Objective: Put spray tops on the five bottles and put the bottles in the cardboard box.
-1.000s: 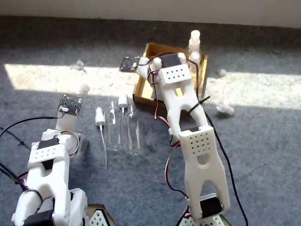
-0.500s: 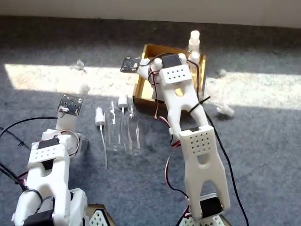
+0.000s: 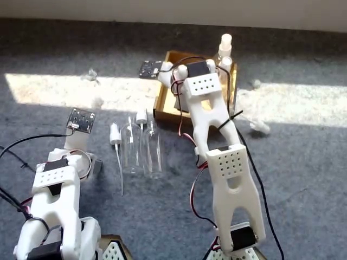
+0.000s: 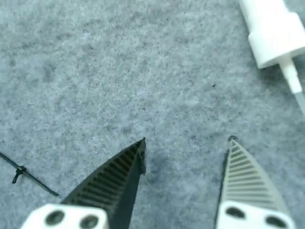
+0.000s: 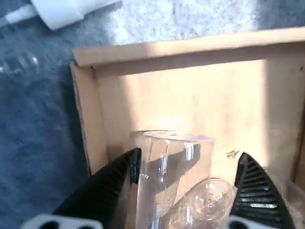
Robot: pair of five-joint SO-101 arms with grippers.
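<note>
While the left gripper [image 4: 186, 143] has kept still, jaws spread above the carpet [image 4: 95, 71] with a loose spray top [image 4: 276, 28] near it, the right arm [image 3: 209, 108] has edged toward twelve o'clock in the high view, carrying its wrist farther over the cardboard box [image 3: 161, 103]. The right gripper [image 5: 189, 155] hangs inside that box with jaws part open on either side of a clear bottle [image 5: 167, 167], not pinching it. This bottle probably counts as delivered. Its long axis runs along the gripper's reach, flat end away from the wrist; whether it lies flat or leans I cannot tell. A capped bottle [image 3: 224, 46] stands upright at the box's one o'clock corner. At seven o'clock of the box, two bottles [image 3: 142, 149] lie side by side, long axes six-to-twelve, necks toward twelve, unmoved. By my reading, they remain to be boxed.
</note>
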